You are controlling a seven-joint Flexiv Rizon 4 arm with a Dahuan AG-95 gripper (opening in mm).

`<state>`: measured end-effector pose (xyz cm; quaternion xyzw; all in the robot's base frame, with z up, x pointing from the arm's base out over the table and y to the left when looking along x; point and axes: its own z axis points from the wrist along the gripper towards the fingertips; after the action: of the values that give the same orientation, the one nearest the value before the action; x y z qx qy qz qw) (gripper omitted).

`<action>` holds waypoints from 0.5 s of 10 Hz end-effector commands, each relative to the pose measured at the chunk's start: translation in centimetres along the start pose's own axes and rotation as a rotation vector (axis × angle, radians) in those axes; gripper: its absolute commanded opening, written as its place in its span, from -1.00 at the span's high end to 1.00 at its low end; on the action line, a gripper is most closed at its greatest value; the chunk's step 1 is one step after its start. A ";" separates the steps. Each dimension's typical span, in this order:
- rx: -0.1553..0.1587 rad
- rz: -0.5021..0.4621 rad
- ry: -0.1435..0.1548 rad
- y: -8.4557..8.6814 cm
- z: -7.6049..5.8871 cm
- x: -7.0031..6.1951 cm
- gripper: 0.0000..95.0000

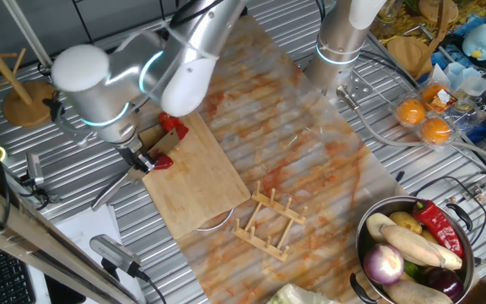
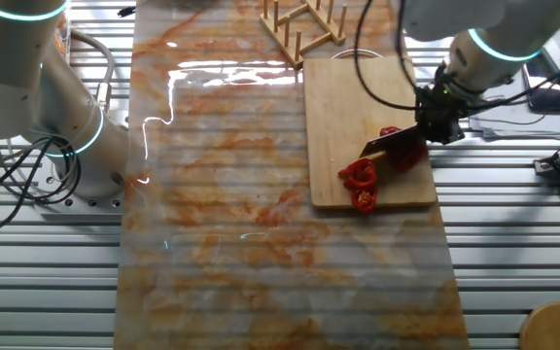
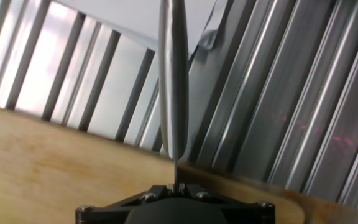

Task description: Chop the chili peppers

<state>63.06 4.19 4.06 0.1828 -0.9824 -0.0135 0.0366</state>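
Gripper: gripper (image 2: pixel 434 122) sits at the right edge of the cutting board (image 2: pixel 343 136), jaws clamped on a knife (image 3: pixel 173 87).
Knife: blade (image 2: pixel 389 143) angles down onto the board among the red pieces.
Chili peppers: chili peppers (image 2: pixel 362 181) lie in red chunks near the board's front right corner, one apparently under the blade.
Rack: wooden rack (image 1: pixel 268 221) stands beyond the board's far end.
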 end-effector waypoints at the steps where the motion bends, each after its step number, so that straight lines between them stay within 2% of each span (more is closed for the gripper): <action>1: 0.002 0.000 0.009 0.2 3.1 2.1 1.00; 2: 0.010 -0.001 -0.006 0.4 2.9 2.1 1.00; 4: 0.026 -0.005 -0.010 0.3 3.0 2.2 1.00; 5: 0.035 -0.012 -0.029 0.3 3.1 2.5 1.00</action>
<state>60.63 3.61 4.06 0.1881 -0.9819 0.0009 0.0235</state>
